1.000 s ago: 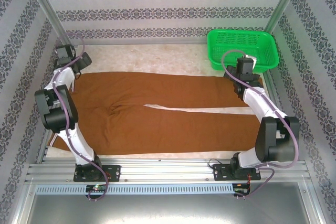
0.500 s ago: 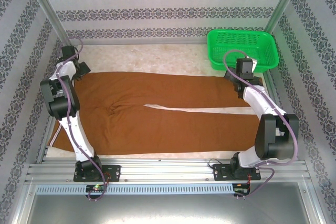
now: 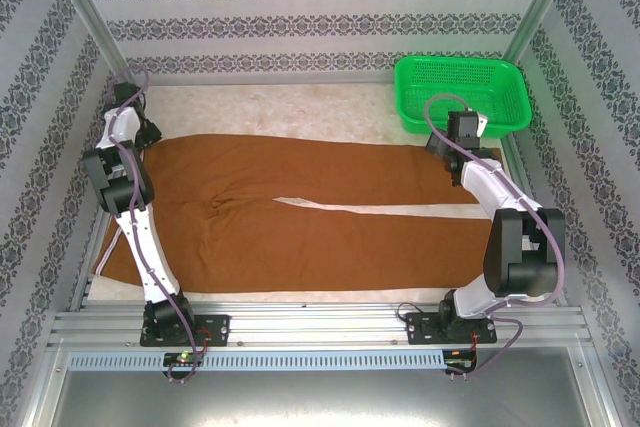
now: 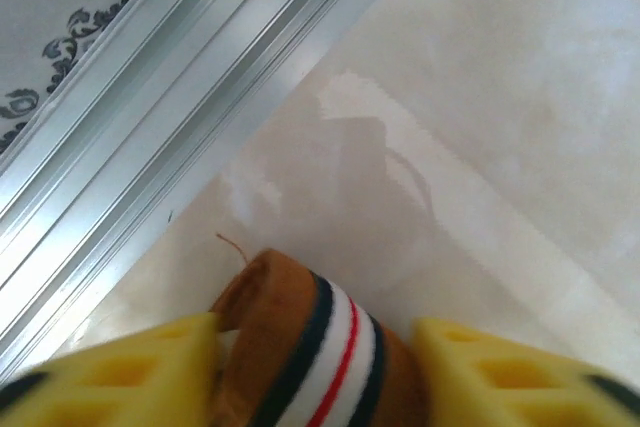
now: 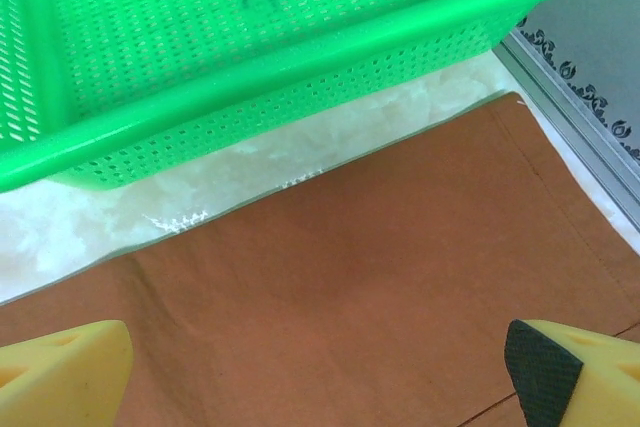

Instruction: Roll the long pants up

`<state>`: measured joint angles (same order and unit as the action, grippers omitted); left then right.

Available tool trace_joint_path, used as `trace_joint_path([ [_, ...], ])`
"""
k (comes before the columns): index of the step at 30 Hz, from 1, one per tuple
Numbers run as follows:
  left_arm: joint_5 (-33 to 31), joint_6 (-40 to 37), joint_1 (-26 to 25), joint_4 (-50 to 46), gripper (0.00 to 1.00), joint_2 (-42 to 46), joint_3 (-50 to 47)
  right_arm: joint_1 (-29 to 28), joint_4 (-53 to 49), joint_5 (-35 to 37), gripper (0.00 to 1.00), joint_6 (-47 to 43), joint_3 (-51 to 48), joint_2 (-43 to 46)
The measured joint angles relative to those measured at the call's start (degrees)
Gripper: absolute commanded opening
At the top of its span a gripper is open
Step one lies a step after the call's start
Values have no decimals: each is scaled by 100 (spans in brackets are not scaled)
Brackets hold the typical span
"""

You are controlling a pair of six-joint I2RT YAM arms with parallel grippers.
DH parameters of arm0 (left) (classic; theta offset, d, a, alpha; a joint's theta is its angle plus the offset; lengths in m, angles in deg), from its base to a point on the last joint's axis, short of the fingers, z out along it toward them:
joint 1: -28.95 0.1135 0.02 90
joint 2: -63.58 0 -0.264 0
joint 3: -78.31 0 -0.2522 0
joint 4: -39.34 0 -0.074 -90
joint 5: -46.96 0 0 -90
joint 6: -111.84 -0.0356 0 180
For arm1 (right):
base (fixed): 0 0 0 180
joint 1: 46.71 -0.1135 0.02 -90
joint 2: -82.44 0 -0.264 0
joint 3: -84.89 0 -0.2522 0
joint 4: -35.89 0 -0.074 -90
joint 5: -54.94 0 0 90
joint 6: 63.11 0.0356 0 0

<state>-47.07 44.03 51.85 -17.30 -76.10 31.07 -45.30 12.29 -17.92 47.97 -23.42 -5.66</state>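
Long pants (image 3: 300, 207) lie spread flat across the tabletop (image 3: 300, 107), waist toward the left edge and both legs running to the right edge, with a pale sliver of the surface showing between the legs. The top view gives this whole layout and the green basket (image 3: 400, 97) in the far right corner. The left wrist view shows a detail that is hidden from above: a bunched brown fold carrying a striped band (image 4: 330, 357) of white, navy and red. The left gripper (image 4: 315, 347) is narrowed around this fold, each yellow finger (image 4: 150, 377) touching a side of it, close to the aluminium rail (image 4: 150, 97) at the far left corner. The left arm rises from its base at the near edge, folds at the elbow and reaches along the left edge. The right arm bends over the right edge and stretches toward the basket. In its wrist view the right gripper (image 5: 320, 347) is spread wide, with flat brown cloth below it and the basket wall just beyond the leg's far edge.
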Motion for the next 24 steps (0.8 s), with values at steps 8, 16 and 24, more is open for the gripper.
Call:
trace_joint_path([
  [8,35,13,7,330,0,372,-651,289,-603,280,98,256,597,-282],
  [16,68,-7,17,551,0,590,-1062,1742,-1985,-192,98,1049,2208,-1899],
  [24,186,-28,48,769,0,835,-1484,1971,-2559,-660,96,1226,2568,-2837],
])
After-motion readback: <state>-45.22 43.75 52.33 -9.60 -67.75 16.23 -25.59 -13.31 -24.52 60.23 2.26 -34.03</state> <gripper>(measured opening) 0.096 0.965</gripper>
